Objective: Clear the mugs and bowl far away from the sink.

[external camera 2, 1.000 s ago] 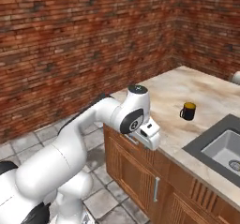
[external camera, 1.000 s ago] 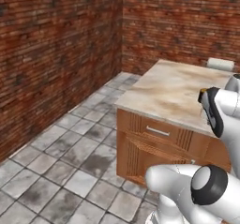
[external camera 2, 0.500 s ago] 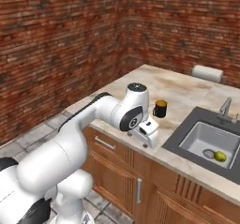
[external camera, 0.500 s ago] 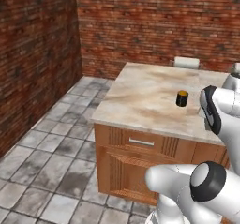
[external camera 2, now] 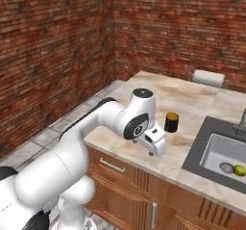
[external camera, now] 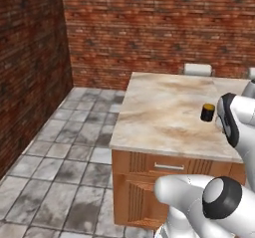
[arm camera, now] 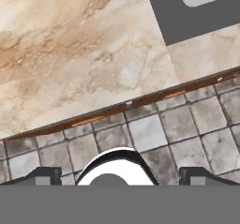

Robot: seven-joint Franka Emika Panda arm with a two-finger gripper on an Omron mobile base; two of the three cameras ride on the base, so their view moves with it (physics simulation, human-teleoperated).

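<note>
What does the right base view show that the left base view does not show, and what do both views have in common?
The right base view alone shows the sink, with a small yellow-green round thing in the basin, and the tool over the counter's front edge. The left base view alone shows more of the grey tiled floor along the left brick wall. Both show the black mug upright on the marble counter and the white roll at the back.

Even, diffuse rendered light fills all three views, bright without glare or any clear source. The counter (external camera: 164, 107) casts only a faint shadow on the floor (external camera: 55, 147) beside it. Textures look soft and slightly blurred, the brick wall (external camera 2: 57, 46) pixelated; no edge distortion.
</note>
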